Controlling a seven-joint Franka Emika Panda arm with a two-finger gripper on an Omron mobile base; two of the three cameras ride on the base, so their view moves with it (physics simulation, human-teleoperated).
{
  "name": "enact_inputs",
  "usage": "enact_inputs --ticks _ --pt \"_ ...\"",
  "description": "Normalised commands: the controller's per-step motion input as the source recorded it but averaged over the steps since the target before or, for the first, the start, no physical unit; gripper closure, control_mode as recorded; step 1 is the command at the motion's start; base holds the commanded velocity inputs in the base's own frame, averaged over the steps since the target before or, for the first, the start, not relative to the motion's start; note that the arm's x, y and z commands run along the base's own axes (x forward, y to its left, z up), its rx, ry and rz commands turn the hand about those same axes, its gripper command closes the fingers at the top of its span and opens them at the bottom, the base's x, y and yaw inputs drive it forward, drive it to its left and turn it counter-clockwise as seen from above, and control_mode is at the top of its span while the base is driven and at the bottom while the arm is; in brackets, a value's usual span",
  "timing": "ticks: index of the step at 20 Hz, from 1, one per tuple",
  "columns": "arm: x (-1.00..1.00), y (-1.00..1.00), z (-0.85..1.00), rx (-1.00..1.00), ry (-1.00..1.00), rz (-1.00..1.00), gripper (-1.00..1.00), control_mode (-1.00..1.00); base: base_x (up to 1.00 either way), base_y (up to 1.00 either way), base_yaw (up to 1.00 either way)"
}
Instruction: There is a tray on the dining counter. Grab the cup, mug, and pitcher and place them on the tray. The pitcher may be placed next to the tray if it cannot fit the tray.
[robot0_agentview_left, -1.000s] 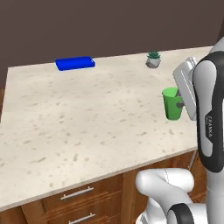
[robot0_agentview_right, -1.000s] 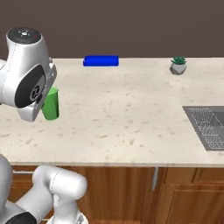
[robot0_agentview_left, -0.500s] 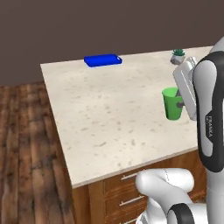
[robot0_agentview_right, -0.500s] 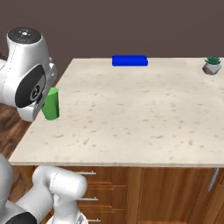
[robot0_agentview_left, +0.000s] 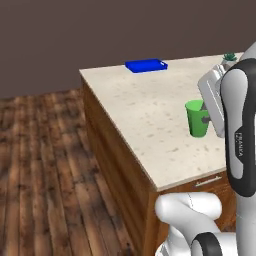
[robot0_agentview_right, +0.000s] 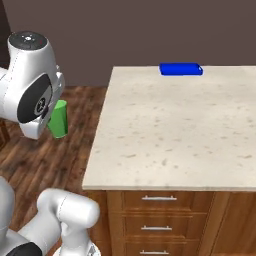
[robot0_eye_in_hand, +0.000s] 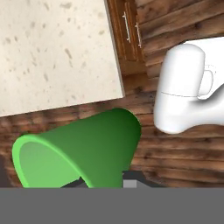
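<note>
The dining tabletop (robot0_agentview_right: 170, 130) spreads broad and bare ahead of the pincer (robot0_eye_in_hand: 103, 183), and nothing of the task has reached it. The blue tray (robot0_agentview_right: 181, 69) lies at the tabletop's far edge, well beyond the pincer, with nothing on it. So the work is at an early stage: of the three things to be set on the tray, one is in hand and none is delivered, and the mug and the pitcher are nowhere among what can be seen here.

The white arm (robot0_agentview_left: 240, 125) stands tall and folded, its upper links upright with the hand tucked in close to them well above tabletop height. The hand is turned so that its camera looks down past the tabletop's corner to the wooden floor (robot0_eye_in_hand: 175, 162) (the drawer fronts run along below that edge).

The pincer is pressed together on the green cup (robot0_agentview_left: 198, 118), gripping it at the rim as far as the cropped hand view lets one judge, since the fingers are mostly hidden by the cup. The cup hangs clear of the tabletop: in the right base view it sits over the floor, short of the near side edge, so it is being carried and touches no surface.
</note>
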Motion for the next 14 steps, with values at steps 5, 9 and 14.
enact_inputs --ticks 5,9,14 --pt "0.0 0.0 0.0 0.0 0.0 0.0 1.0 1.0 0.11 1.0 -0.16" --pt "0.0 0.0 0.0 0.0 0.0 0.0 1.0 1.0 0.25 1.0 -0.36" --pt "0.0 0.0 0.0 0.0 0.0 0.0 1.0 1.0 0.26 1.0 -0.45"
